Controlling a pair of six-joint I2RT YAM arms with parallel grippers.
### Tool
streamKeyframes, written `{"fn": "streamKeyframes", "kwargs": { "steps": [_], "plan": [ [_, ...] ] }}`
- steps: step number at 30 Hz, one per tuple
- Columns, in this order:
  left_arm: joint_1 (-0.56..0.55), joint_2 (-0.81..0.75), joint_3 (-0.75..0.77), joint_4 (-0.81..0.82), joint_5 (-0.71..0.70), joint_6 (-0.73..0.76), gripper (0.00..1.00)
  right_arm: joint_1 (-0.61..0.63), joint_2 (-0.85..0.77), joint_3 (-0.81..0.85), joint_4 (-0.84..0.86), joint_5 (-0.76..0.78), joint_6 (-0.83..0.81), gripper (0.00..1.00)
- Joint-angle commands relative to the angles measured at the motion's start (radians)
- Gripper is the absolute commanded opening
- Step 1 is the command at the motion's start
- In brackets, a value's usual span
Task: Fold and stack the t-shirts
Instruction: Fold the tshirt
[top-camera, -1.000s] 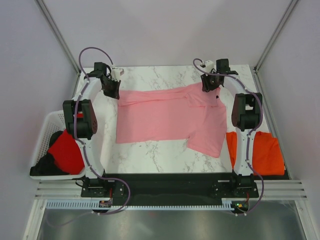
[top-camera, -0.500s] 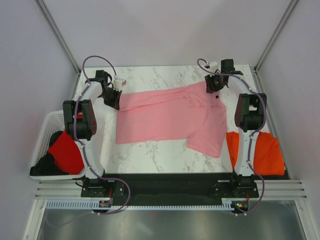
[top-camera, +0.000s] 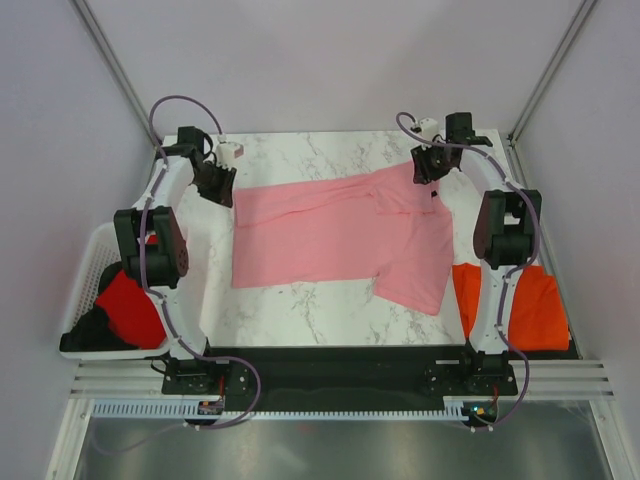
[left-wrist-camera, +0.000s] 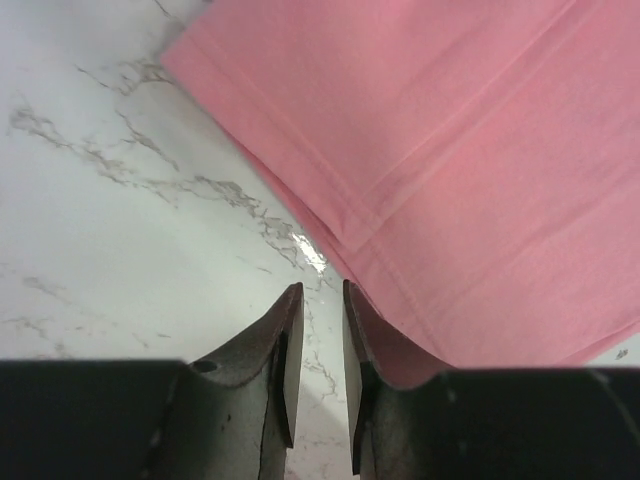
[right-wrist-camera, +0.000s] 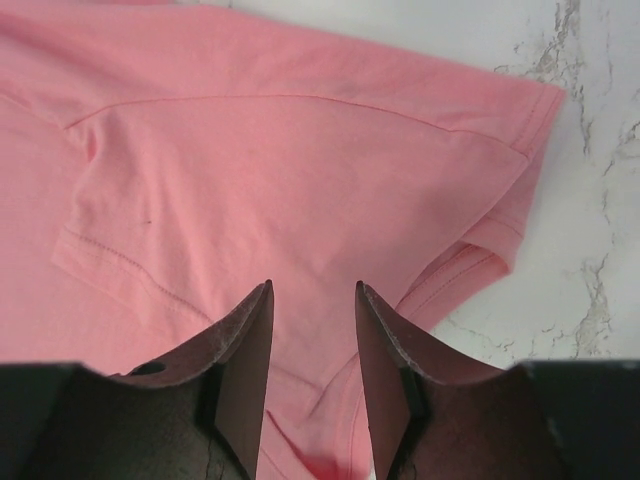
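Note:
A light pink t-shirt (top-camera: 330, 235) lies spread across the marble table, one sleeve folded over at its right. My left gripper (top-camera: 214, 184) hovers just off the shirt's far left corner. In the left wrist view its jaws (left-wrist-camera: 320, 290) stand narrowly open with only marble between them, and the pink hem (left-wrist-camera: 480, 150) lies to their right. My right gripper (top-camera: 426, 168) is over the shirt's far right sleeve, open, with pink fabric (right-wrist-camera: 300, 150) below the gap (right-wrist-camera: 313, 287). An orange t-shirt (top-camera: 532, 305) lies folded at the right edge. A red t-shirt (top-camera: 132, 305) sits in the basket.
A white lattice basket (top-camera: 88, 262) stands off the table's left edge, holding the red shirt and something dark (top-camera: 85, 332). Bare marble (top-camera: 300, 310) shows in front of the pink shirt and behind it. Frame posts rise at the back corners.
The left jaws have opened and the left gripper has pulled back to the left, off the shirt's corner. The right gripper shifted slightly to the right and stayed open.

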Motion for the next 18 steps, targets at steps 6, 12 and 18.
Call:
{"fn": "streamKeyframes", "kwargs": {
  "steps": [6, 12, 18],
  "plan": [
    [-0.037, 0.027, 0.132, -0.026, 0.039, -0.087, 0.25, -0.004, -0.172, -0.085, -0.119, -0.111, -0.115, 0.47],
    [-0.040, -0.054, 0.014, -0.014, 0.072, -0.108, 0.28, 0.010, -0.532, -0.511, -0.127, -0.127, -0.473, 0.51],
    [-0.040, -0.107, -0.077, 0.004, 0.151, -0.171, 0.36, 0.059, -0.906, -0.961, -0.165, -0.101, -0.825, 0.52]
  ]
}}
